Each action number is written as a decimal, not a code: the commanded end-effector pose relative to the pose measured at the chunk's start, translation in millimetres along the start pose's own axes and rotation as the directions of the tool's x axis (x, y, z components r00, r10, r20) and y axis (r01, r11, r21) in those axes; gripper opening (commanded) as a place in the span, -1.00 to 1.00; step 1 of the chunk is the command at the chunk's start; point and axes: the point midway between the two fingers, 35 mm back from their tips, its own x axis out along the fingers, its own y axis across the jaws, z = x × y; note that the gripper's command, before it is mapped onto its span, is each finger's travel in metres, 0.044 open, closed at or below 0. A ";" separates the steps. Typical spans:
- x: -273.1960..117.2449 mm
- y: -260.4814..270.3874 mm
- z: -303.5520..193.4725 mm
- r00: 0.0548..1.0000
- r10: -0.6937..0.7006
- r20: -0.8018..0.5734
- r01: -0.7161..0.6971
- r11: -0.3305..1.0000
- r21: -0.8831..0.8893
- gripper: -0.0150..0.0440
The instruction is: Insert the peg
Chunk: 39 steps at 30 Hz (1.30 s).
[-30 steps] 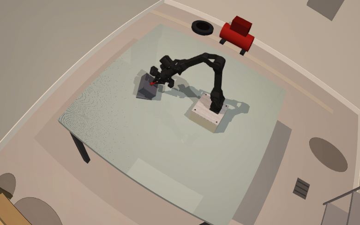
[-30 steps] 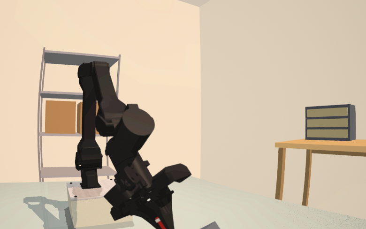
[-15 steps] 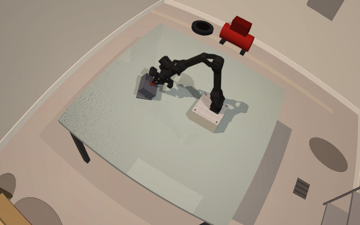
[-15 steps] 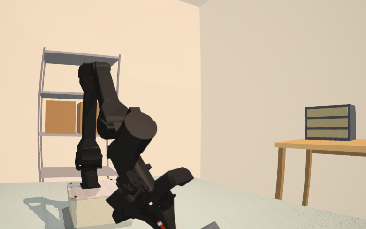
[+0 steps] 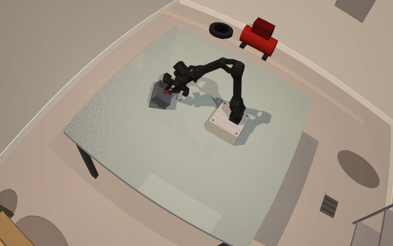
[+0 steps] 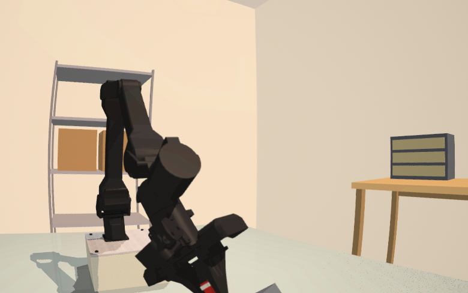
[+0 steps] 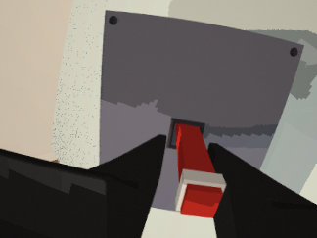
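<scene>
The red square peg (image 5: 166,91) (image 6: 208,288) (image 7: 193,151) has a pale band near its top end. In the wrist view its bottom end is in the square hole (image 7: 173,134) of the dark grey sloped panel (image 5: 159,88) (image 6: 272,289) (image 7: 186,63). A dark gap shows at the hole's left side, and how deep the peg sits cannot be told. My gripper (image 5: 170,89) (image 7: 186,147) is partly open around the peg. In the wrist view a gap shows between the left fingertip and the peg, and a narrower one at the right fingertip.
The arm's pale base block (image 5: 221,127) (image 6: 124,272) stands on the table (image 5: 185,150). Two dark screws show at the panel's upper corners. A shelf rack (image 6: 103,74), a red tank (image 5: 257,42) and a tyre (image 5: 212,33) stand beyond the table.
</scene>
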 end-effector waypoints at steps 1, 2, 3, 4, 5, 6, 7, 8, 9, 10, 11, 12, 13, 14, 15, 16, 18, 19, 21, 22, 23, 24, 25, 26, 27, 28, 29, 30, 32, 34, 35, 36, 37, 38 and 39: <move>-0.1 -0.2 0.0 1.000 -0.001 0.000 0.001 1.000 0.000 0.22; -0.1 -0.2 0.0 1.000 -0.001 0.000 0.001 1.000 0.000 0.31; -0.1 -0.2 0.0 1.000 -0.001 0.000 0.001 1.000 0.000 0.40; -0.1 -0.2 0.0 1.000 -0.001 0.000 0.001 1.000 0.000 0.49; -0.1 -0.2 0.0 1.000 -0.001 0.000 0.001 1.000 0.000 0.58; -0.3 -0.2 0.0 1.000 -0.001 0.000 0.001 1.000 0.000 0.67; -0.7 -0.1 0.0 1.000 -0.001 0.000 0.001 1.000 0.000 0.75; -1.4 -0.1 0.0 1.000 -0.001 0.000 0.001 1.000 0.000 0.84; -2.2 0.0 0.1 1.000 -0.001 0.000 0.001 1.000 0.000 0.93; -3.3 0.2 0.2 1.000 -0.001 0.000 0.001 1.000 0.000 1.00; -4.6 0.3 0.3 1.000 -0.001 0.000 0.001 1.000 0.000 1.00; -5.9 0.5 0.3 1.000 -0.001 0.001 0.001 1.000 0.000 1.00; -7.2 0.6 0.4 1.000 -0.001 0.001 0.001 1.000 0.000 1.00; -8.6 0.8 0.5 1.000 -0.001 0.001 0.001 1.000 0.000 1.00; -9.9 1.0 0.6 1.000 -0.001 0.001 0.001 1.000 0.001 1.00; -11.3 1.1 0.7 1.000 -0.001 0.001 0.001 1.000 0.001 1.00; -14.0 1.4 0.9 1.000 -0.001 0.001 0.001 1.000 0.001 1.00; -15.4 1.5 0.9 1.000 -0.001 0.001 0.001 1.000 0.001 1.00; -18.1 1.8 1.1 1.000 0.000 0.002 0.000 1.000 0.001 1.00; -19.5 2.0 1.2 1.000 0.000 0.002 0.000 1.000 0.001 1.00; -20.9 2.1 1.3 1.000 0.000 0.002 0.000 1.000 0.001 1.00; -22.2 2.3 1.4 1.000 0.000 0.002 0.000 1.000 0.001 1.00; -23.6 2.4 1.5 1.000 0.000 0.002 0.000 1.000 0.001 1.00; -25.0 2.5 1.5 1.000 0.000 0.002 0.000 1.000 0.001 1.00; -26.3 2.7 1.6 1.000 0.000 0.002 0.000 1.000 0.002 1.00; -27.7 2.8 1.7 1.000 0.000 0.002 0.000 1.000 0.002 1.00; -29.1 2.9 1.8 1.000 0.000 0.003 0.000 1.000 0.002 1.00; -30.5 3.0 1.9 1.000 0.000 0.003 0.000 1.000 0.002 1.00; -33.2 3.3 2.0 1.000 0.000 0.003 0.000 1.000 0.002 1.00; -36.0 3.5 2.2 1.000 0.000 0.003 0.000 1.000 0.002 1.00; -37.4 3.6 2.2 1.000 0.000 0.003 0.000 1.000 0.002 1.00; -38.8 3.7 2.3 1.000 0.000 0.003 0.000 1.000 0.002 1.00; -40.2 3.8 2.4 1.000 0.000 0.003 0.000 1.000 0.002 1.00; -41.6 3.9 2.4 1.000 0.000 0.004 0.000 1.000 0.002 1.00; -43.0 4.0 2.5 1.000 0.000 0.004 0.000 1.000 0.002 1.00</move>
